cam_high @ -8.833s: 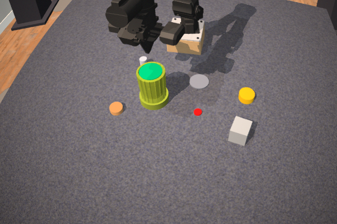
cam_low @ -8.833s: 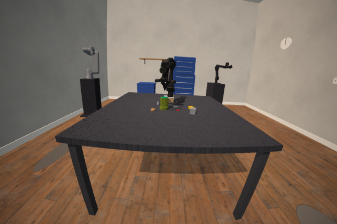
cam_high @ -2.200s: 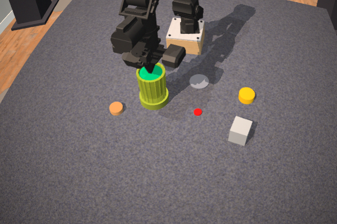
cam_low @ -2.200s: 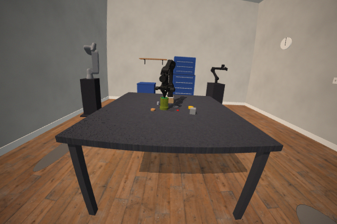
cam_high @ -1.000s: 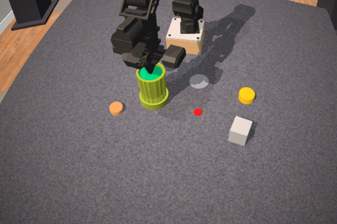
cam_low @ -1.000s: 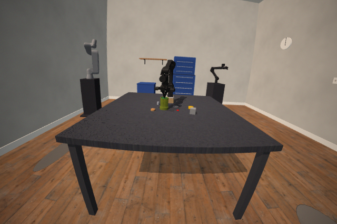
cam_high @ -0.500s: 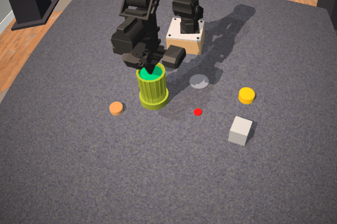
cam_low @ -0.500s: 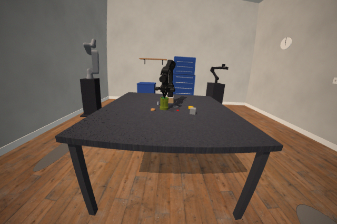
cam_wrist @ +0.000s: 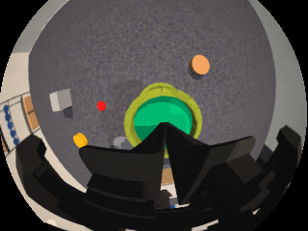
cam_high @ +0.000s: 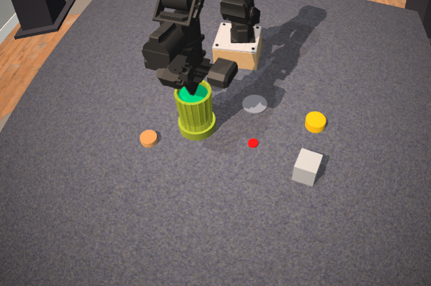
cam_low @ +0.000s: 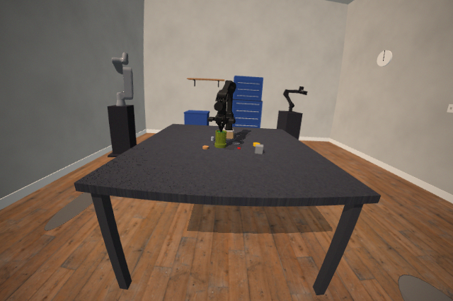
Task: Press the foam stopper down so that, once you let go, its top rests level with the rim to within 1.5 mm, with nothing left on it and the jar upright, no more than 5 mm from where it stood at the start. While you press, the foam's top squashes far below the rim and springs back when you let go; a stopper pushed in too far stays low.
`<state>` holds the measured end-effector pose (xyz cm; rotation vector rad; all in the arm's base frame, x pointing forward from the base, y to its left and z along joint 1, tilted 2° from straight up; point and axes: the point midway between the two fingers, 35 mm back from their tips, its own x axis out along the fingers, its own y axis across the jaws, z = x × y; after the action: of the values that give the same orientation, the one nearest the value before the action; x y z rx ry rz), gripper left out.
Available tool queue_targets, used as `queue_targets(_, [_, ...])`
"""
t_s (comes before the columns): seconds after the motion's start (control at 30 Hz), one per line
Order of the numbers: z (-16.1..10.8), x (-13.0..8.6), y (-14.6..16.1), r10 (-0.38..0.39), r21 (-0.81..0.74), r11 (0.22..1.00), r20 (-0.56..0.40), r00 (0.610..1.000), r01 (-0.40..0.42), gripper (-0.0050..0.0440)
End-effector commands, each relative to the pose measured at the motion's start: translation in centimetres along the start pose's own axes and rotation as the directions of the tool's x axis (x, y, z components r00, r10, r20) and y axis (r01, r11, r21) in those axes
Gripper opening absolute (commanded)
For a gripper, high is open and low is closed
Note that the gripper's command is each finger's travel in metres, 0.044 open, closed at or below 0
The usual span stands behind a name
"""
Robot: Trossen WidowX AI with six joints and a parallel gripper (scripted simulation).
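A ribbed yellow-green jar (cam_high: 195,112) stands upright on the grey table top, seen small in the exterior view (cam_low: 220,139) and from above in the wrist view (cam_wrist: 164,118). A green foam stopper (cam_high: 190,95) fills its mouth, its top inside the rim (cam_wrist: 161,117). My gripper (cam_high: 191,89) is shut, with nothing between the fingers. Its tips (cam_wrist: 165,130) point straight down into the jar mouth and rest on the stopper's top.
An orange disc (cam_high: 148,138) lies left of the jar. A grey flat disc (cam_high: 254,103), a small red dot (cam_high: 252,143), a yellow puck (cam_high: 315,122) and a white cube (cam_high: 306,166) lie to the right. The arm's wooden base block (cam_high: 237,50) stands behind.
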<state>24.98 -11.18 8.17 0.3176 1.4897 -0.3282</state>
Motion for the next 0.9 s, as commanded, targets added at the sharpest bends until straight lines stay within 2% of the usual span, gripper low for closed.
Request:
queue_targets(0.0, [-0.44, 0.49, 0.08, 0.004, 0.001, 1.0, -0.018, 1.0, -0.004, 0.0])
queue_targets(0.87, [-0.46, 0.73, 0.08, 0.004, 0.001, 1.0, -0.018, 1.0, -0.004, 0.0])
